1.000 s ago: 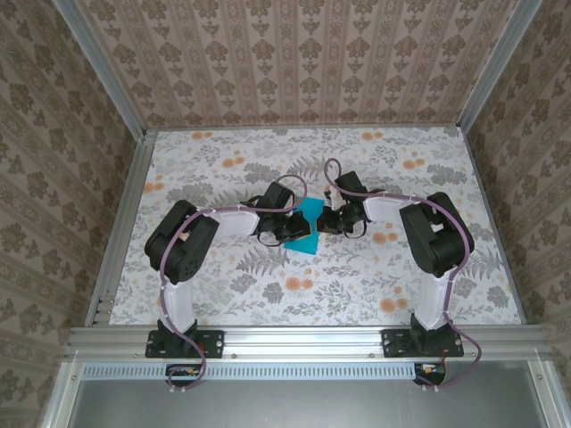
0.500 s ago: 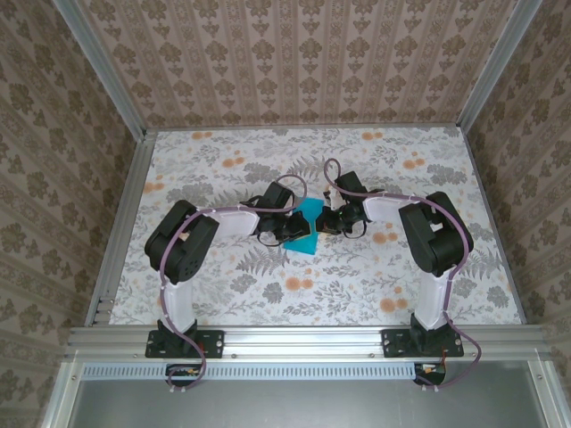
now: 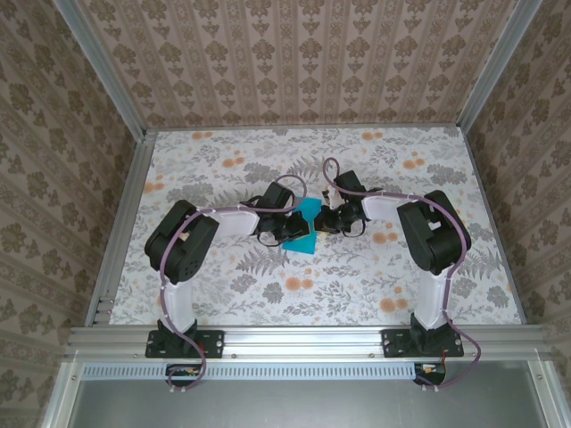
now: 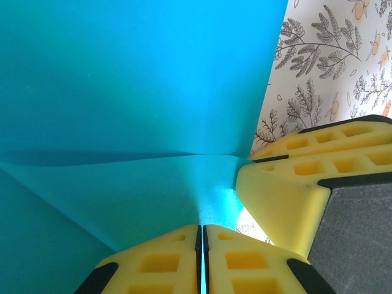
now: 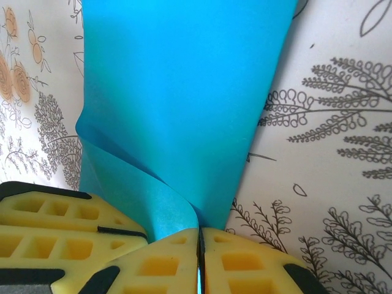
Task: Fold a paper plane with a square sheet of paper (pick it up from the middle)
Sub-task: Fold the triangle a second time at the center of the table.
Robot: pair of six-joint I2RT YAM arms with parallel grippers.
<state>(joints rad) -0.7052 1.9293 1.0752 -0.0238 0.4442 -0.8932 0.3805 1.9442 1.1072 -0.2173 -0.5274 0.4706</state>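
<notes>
Pinching the square sheet of paper [image 3: 303,242] at the frame's middle, my left pincer [image 4: 201,233] and right pincer [image 5: 199,237] are both squeezed tight on it over the worktop [image 3: 375,285].

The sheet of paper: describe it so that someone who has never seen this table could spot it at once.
Start at the flower-patterned table and look to its middle, where the left gripper and the right gripper sit close together. Both are pinched shut on the sheet of paper. It is the only plain teal-blue thing among printed leaves and blossoms.
</notes>
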